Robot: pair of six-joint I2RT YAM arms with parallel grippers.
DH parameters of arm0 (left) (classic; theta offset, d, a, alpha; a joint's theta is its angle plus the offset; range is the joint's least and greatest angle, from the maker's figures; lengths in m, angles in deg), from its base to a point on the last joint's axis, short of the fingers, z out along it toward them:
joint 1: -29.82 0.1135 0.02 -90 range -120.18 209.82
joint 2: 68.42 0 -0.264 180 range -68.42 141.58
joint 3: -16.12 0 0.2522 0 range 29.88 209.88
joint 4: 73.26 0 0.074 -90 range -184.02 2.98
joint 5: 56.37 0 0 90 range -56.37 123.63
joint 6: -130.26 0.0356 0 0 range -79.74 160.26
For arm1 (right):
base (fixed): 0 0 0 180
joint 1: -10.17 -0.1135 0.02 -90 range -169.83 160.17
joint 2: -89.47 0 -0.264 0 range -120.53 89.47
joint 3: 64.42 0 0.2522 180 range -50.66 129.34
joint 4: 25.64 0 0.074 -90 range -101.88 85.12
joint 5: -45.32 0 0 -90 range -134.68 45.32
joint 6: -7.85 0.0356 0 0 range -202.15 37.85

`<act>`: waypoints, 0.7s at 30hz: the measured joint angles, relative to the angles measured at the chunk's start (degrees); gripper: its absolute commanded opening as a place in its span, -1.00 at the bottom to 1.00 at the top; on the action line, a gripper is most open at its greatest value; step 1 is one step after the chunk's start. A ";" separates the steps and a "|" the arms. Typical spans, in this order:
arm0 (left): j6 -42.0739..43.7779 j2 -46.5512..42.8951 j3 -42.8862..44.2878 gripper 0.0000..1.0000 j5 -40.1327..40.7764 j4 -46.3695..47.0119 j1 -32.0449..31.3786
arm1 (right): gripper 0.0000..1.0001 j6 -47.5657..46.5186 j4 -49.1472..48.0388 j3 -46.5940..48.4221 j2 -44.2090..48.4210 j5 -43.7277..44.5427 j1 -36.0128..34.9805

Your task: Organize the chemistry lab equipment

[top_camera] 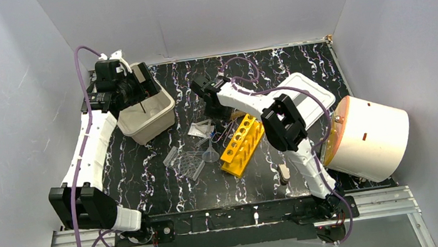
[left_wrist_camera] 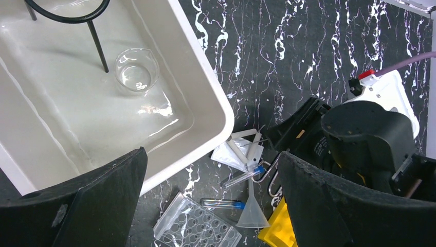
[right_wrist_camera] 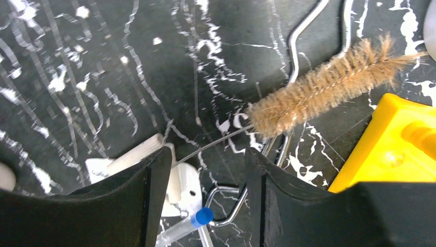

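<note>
Bristle brush [right_wrist_camera: 329, 85] beside yellow tube rack [right_wrist_camera: 391, 149]

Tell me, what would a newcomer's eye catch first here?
The yellow tube rack stands out at the middle of the table. A big white cylinder with an orange face lies at the right edge. At the far left, the open left gripper hovers over a beige bin holding a small glass beaker.
</note>
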State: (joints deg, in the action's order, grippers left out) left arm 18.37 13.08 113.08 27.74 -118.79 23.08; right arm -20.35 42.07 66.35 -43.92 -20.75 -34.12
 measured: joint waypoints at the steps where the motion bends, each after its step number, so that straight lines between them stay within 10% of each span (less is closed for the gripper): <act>1: 0.02 0.02 0.00 0.97 0.00 0.00 0.00 | 0.16 0.87 0.79 0.66 -0.68 0.33 0.13; 21: 0.85 0.85 0.24 0.97 0.17 -0.37 -0.13 | -0.88 9.11 10.51 14.67 -10.34 1.73 1.73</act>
State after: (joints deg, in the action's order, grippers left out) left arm 19.22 13.93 113.32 27.92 -119.16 22.95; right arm -11.23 52.59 81.02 -54.25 -19.03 -32.39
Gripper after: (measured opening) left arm 0.982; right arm 0.145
